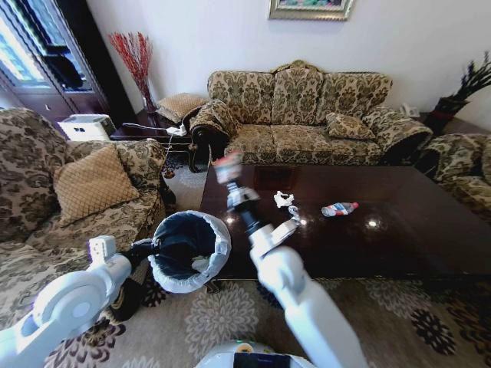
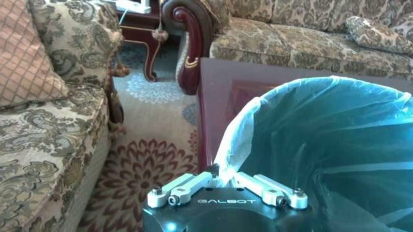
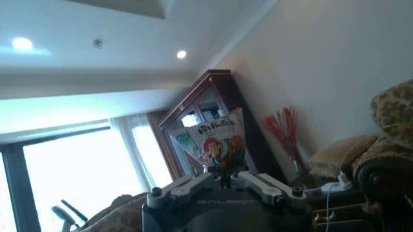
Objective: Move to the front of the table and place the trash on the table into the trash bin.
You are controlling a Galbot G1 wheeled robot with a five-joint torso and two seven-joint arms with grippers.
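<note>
The bench is dark glossy wood that mirrors lights. A thin translucent plastic bag, crinkled, lines the trash bin. The sofa wears matt patterned cloth.

1. The table, a large dark glossy coffee table, is seen standing on a patterned carpet before a floral sofa.
2. A crumpled white paper scrap is seen lying on its top, near the middle.
3. A crushed clear bottle with a red-blue label is seen lying on its side, just beside the paper.
</note>
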